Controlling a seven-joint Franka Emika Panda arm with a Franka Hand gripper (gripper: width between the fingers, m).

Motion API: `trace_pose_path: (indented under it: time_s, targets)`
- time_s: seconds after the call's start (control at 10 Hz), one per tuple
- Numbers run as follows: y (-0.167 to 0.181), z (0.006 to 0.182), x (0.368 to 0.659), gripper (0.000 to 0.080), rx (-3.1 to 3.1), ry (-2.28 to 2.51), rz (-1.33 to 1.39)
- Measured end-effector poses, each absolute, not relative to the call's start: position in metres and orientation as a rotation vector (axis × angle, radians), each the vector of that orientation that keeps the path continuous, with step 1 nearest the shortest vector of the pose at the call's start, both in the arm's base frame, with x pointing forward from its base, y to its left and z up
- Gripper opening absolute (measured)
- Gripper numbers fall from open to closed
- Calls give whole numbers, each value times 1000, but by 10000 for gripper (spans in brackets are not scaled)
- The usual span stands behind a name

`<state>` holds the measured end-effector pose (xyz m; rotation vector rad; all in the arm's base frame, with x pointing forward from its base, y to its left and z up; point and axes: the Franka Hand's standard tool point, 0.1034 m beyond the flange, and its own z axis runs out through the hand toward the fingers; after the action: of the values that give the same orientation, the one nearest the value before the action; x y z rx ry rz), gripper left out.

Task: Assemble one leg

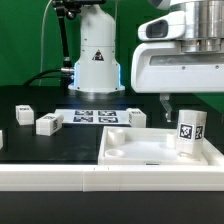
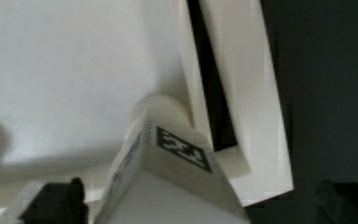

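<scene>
A leg [image 1: 190,133] stands upright on the right end of the wide white panel [image 1: 140,152], its tag facing the camera. My gripper [image 1: 183,108] hangs just above it, jaws wide apart and holding nothing. One dark finger [image 1: 165,105] shows beside the leg's top. In the wrist view the leg [image 2: 167,165] lies between my fingertips [image 2: 51,205], with a gap on each side. My gripper [image 2: 194,208] is open around it. The panel [image 2: 69,80] fills the left part of the background.
Four more legs lie on the dark table: three at the exterior view's left [image 1: 22,114] [image 1: 48,123] and one [image 1: 137,117] behind the panel. The marker board [image 1: 97,116] lies in front of the robot base [image 1: 97,60].
</scene>
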<state>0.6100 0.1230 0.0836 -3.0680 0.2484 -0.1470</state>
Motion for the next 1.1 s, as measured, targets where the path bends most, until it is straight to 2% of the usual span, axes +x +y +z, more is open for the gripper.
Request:
trace_pose_path:
  time_s: [0.8,1.1]
  targets:
    - [109,83,613,649,-3062,-774,-165]
    - [105,83,613,634,-3054,-814,-147]
